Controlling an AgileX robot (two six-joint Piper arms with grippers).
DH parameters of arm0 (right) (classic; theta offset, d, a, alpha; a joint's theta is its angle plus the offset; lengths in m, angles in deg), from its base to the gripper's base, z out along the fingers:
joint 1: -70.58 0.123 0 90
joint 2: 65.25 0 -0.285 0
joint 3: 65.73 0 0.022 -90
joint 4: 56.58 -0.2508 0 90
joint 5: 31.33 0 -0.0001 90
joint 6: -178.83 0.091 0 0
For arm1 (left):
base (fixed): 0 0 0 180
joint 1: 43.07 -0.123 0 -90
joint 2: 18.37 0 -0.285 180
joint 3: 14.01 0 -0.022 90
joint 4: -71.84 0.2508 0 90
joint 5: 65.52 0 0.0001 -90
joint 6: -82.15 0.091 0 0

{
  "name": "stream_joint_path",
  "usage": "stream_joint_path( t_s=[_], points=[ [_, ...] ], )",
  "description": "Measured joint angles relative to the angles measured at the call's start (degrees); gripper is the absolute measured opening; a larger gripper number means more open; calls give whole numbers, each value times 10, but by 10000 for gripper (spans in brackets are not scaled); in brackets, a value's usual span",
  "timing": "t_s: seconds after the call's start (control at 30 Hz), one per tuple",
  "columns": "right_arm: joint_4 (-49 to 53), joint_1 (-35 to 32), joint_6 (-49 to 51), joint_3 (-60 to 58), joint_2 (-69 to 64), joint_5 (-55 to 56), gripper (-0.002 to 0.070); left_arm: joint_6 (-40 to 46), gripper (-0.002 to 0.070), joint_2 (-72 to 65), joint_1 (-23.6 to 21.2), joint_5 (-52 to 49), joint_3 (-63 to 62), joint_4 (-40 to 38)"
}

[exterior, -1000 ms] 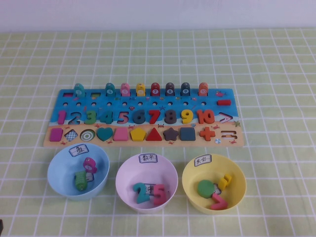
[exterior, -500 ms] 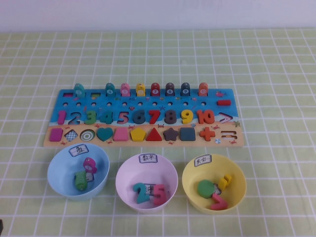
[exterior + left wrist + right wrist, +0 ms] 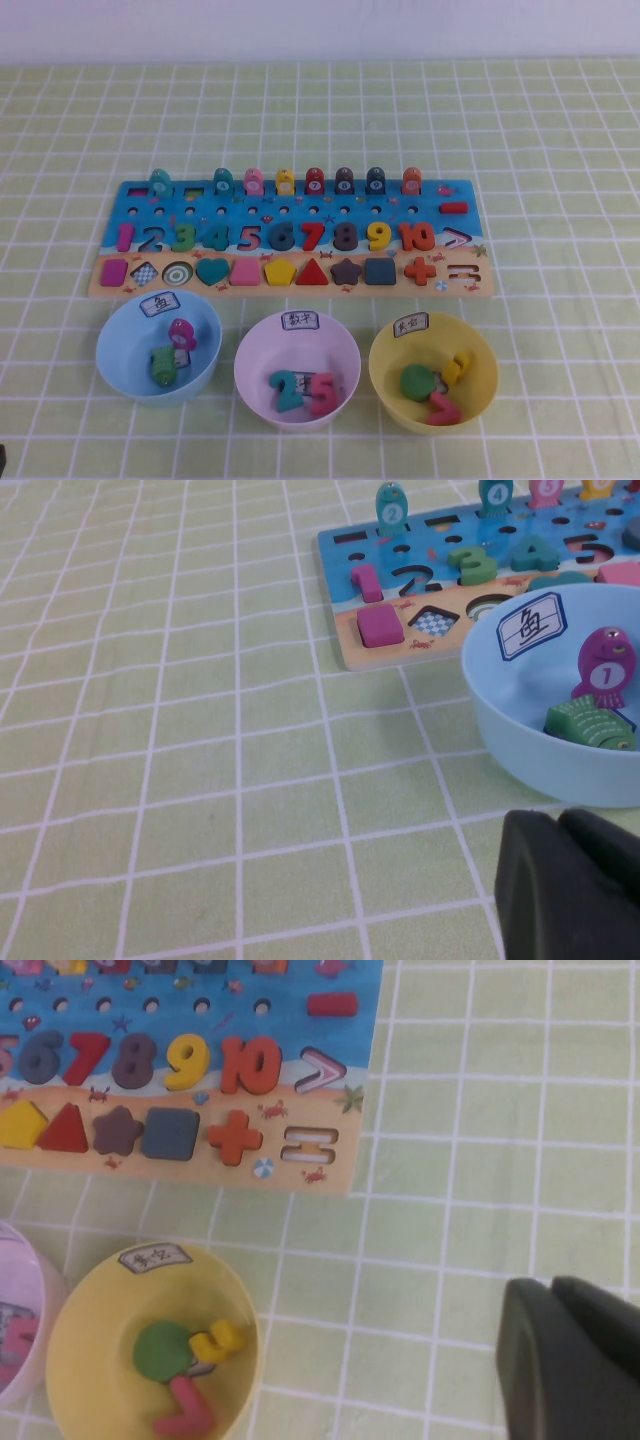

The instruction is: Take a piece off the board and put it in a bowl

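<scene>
The board (image 3: 290,285) lies across the middle of the table, with fish pieces standing in a row along its far edge. The orange fish piece (image 3: 411,181) stands at the right end of that row. The light blue bowl (image 3: 120,340) sits in front of the board's left end and holds a pink fish (image 3: 181,333) and a green fish (image 3: 163,365). The high view shows neither gripper. My left gripper (image 3: 560,818) is shut and empty, low over the cloth beside the blue bowl (image 3: 520,750). My right gripper (image 3: 551,1285) is shut and empty, over the cloth right of the yellow bowl.
A pale pink bowl (image 3: 250,350) with number pieces sits in front of the board's middle. A yellow bowl (image 3: 385,355) with a green disc and sign pieces sits to its right. Green checked cloth (image 3: 560,150) covers the table all round.
</scene>
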Motion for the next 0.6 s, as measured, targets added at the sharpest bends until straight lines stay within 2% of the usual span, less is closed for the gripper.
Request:
stream_joint_path(
  t_s=[0.27,0.6],
  points=[
    [43,19,-1,66,-49,-19,-17,0,-5,0,0,0,0,0],
    [60,21,-5,69,-91,-55,-17,0,-5,0,0,0,0,0]
  ],
)
